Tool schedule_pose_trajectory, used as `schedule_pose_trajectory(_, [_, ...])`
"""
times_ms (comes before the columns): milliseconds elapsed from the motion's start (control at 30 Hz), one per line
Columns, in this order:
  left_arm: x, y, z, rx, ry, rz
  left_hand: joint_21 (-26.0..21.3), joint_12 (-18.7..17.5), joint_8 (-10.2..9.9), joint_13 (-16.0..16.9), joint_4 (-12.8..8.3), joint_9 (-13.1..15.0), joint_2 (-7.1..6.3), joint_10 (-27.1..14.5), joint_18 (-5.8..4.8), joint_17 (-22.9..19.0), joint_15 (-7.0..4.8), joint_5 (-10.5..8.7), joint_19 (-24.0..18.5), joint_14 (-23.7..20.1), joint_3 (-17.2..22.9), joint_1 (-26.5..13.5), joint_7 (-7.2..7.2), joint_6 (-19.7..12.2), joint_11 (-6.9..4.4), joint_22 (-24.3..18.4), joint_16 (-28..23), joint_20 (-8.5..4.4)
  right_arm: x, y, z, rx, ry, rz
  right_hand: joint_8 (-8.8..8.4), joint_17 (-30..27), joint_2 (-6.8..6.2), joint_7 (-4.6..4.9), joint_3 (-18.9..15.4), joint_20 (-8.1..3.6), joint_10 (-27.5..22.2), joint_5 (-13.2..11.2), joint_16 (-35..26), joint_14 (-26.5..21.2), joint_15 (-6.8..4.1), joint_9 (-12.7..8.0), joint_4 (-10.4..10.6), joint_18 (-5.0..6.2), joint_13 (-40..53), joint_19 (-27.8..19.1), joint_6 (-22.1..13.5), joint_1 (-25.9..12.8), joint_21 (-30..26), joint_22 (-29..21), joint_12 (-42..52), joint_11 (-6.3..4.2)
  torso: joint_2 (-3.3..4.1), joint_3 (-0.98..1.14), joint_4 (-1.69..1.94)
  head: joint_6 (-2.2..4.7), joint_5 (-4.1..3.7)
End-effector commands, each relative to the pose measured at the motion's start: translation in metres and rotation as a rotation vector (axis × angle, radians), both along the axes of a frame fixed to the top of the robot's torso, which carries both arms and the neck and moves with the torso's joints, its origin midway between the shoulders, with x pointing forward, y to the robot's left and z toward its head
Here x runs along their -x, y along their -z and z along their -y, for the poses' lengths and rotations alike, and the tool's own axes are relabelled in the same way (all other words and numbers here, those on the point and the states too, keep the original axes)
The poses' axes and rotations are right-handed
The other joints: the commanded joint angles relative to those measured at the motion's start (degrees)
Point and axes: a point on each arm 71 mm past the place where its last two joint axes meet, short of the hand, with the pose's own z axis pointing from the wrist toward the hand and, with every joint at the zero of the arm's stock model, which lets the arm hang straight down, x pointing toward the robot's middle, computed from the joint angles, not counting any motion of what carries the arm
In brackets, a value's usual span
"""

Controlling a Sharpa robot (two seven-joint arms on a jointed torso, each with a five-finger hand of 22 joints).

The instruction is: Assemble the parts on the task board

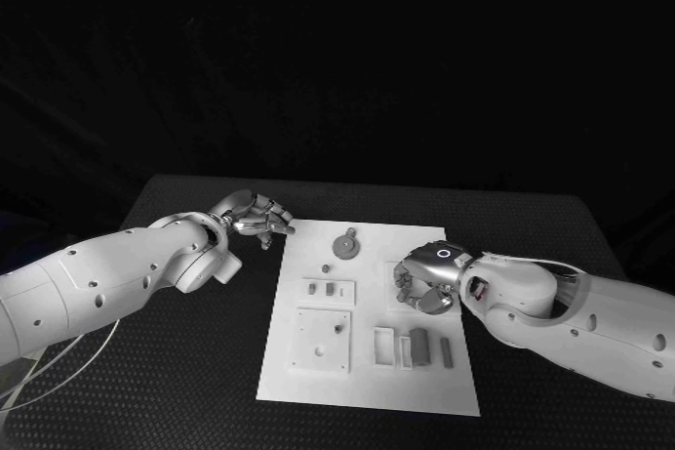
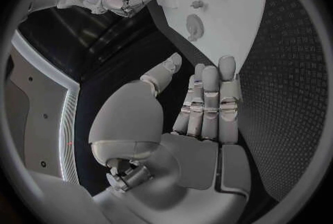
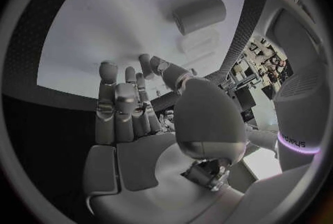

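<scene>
Over the task board (image 1: 369,372) hangs the right hand (image 1: 422,282), fingers apart, empty; beside its far corner, the left hand (image 1: 257,216) likewise.

One white rectangular task board (image 1: 369,372) lies on one black textured table (image 1: 563,225), carrying roughly eight small grey parts: one round disc-shaped piece (image 1: 346,244) near its far edge, several block-shaped pieces (image 1: 417,341) toward its near edge.
</scene>
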Motion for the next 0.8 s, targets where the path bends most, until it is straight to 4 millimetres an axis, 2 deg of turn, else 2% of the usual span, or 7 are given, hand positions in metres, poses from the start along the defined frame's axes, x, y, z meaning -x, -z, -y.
schedule_pose_trajectory(33, [0.0002, -0.0007, 0.0022, 0.004, 0.014, 0.002, -0.33, 0.38, 0.35, 0.09, 0.10, -0.07, 0.20, -0.76, 4.56, 0.08, -0.05, -0.21, 0.34, 0.43, -0.31, -0.47, 0.42, -0.02, 0.46, 0.08, -0.27, -0.11, 0.0023, 0.0008, -0.0029, 0.008, -0.025, 0.002, 0.53, -0.13, 1.04, -0.35, -0.14, -0.20, 1.93, 0.13, 0.33, 0.03, -0.91, 0.20, -0.87, 2.18, 0.64, -0.02, 1.00, 0.00, 0.27, 1.32, 0.70, -0.71, 0.01, 0.03, -0.06, -0.07, -0.01])
schedule_pose_trajectory(300, [0.0001, -0.0006, 0.0022, 0.004, 0.013, 0.002, -0.35, 0.40, 0.36, 0.09, 0.12, -0.08, 0.24, -0.78, 4.56, 0.08, -0.05, -0.22, 0.35, 0.43, -0.30, -0.49, 0.43, -0.03, 0.46, 0.09, -0.27, -0.11, 0.0027, 0.0021, -0.0040, 0.007, -0.029, 0.005, 1.29, -0.35, 2.65, -1.12, -0.11, -0.20, 4.19, 0.18, 0.32, 0.10, -1.84, 0.74, -2.19, 2.18, 2.12, 0.02, 2.79, -0.49, 0.47, 1.27, 1.29, -1.66, 0.00, 0.04, 0.00, -0.17, -0.08])
schedule_pose_trajectory(800, [0.0001, -0.0003, 0.0017, 0.002, 0.013, -0.002, -0.39, 0.42, 0.37, 0.10, 0.15, -0.09, 0.26, -0.82, 4.56, 0.09, -0.04, -0.22, 0.37, 0.43, -0.31, -0.53, 0.44, -0.08, 0.47, 0.12, -0.27, -0.11, 0.0026, 0.0063, -0.0096, -0.002, -0.033, 0.005, 1.27, -0.39, 2.74, -1.16, -0.13, -0.19, 4.30, 0.17, 0.32, 0.11, -1.92, 0.80, -2.35, 2.18, 2.37, 0.02, 2.87, -0.75, 0.49, 1.26, 1.20, -1.73, 0.02, 0.00, -0.01, -0.34, -0.10])
